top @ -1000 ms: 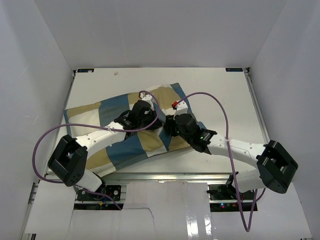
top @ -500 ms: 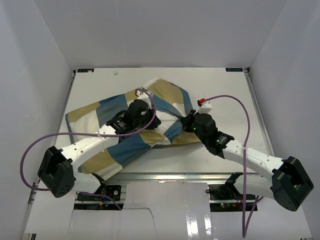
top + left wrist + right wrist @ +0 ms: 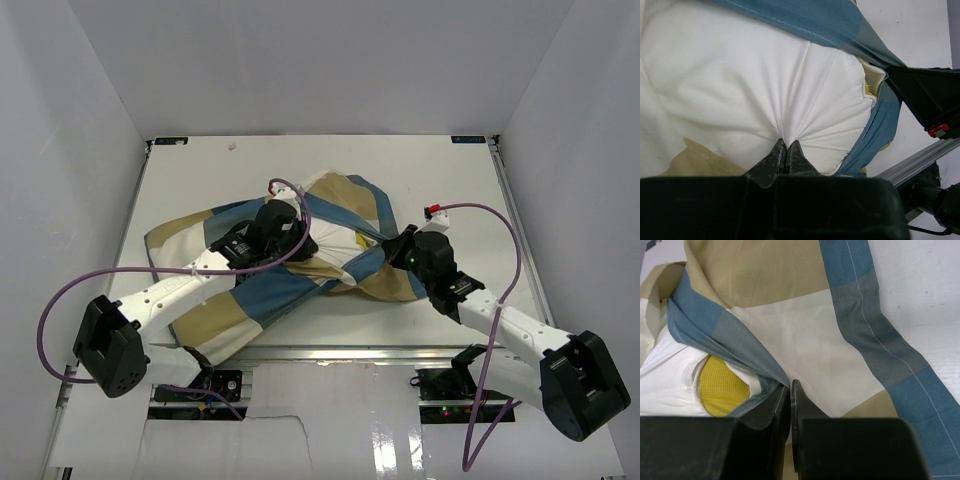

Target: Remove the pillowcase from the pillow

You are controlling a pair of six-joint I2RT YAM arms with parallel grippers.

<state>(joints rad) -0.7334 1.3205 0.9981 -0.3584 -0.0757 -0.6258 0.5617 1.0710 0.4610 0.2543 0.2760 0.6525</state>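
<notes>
The checked blue, tan and cream pillowcase (image 3: 255,290) lies bunched across the middle of the table. The white pillow (image 3: 345,242) shows through its open end. My left gripper (image 3: 300,240) is shut, pinching a fold of the pillow (image 3: 765,85) at its fingertips (image 3: 785,146); the pillowcase's blue hem (image 3: 830,25) runs around the pillow. My right gripper (image 3: 393,248) is shut on the pillowcase's hem (image 3: 765,375), right of the pillow. The right wrist view shows the pillow (image 3: 665,385) with a yellow mesh patch (image 3: 722,387) inside the pillowcase opening, and the pillowcase (image 3: 805,335) stretched beyond.
The white table (image 3: 440,180) is boxed in by white walls on three sides. An aluminium rail (image 3: 340,352) runs along the near edge. Purple cables (image 3: 480,215) loop from both arms over the table.
My right gripper has moved right, dragging the pillowcase hem with it. The cloth has bunched and the white pillow now shows. My left gripper has kept its hold, shifting little.
</notes>
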